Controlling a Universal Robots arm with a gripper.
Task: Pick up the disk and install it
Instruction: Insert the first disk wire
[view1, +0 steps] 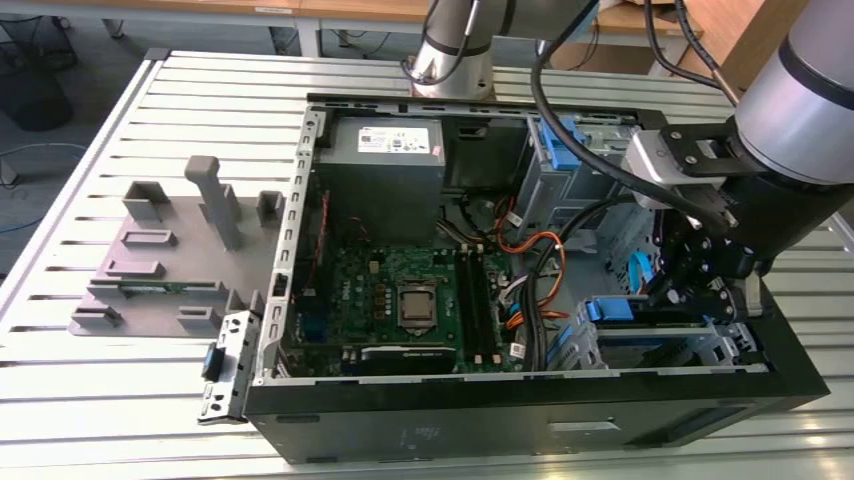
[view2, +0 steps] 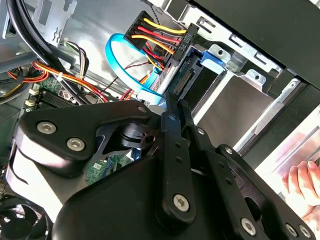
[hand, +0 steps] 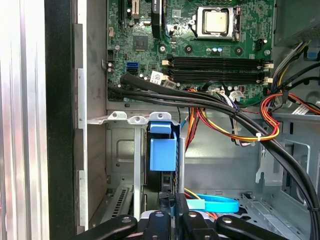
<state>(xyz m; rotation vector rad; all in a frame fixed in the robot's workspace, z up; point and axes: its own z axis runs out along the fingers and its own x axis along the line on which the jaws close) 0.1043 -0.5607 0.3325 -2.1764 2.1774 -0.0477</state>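
The hand (view1: 697, 262) is down inside the open computer case (view1: 534, 410), at the drive cage (view1: 667, 345) in the corner of the case beside the motherboard (view1: 400, 300). The disk (hand: 162, 150) sits on edge in that cage: in the first wrist view its blue carrier tab faces the camera between the cage's metal rails, and in the second wrist view its connector end (view2: 184, 75) stands just past the fingertips. The fingers are drawn close together around the disk's edge, but whether they truly clamp it or only rest against it I cannot tell.

The main risk, as I judge it, is the wiring. A blue data cable (view2: 117, 65) loops right beside the disk, and the bundle of red, yellow and orange power leads (view2: 155, 32) ends at the cage mouth; any of them could be pinched or snagged by the fingers. A slight tilt of the disk could also jam the carrier against the rails rather than seating it. A person's hand (view2: 302, 182) is near the outside of the case.
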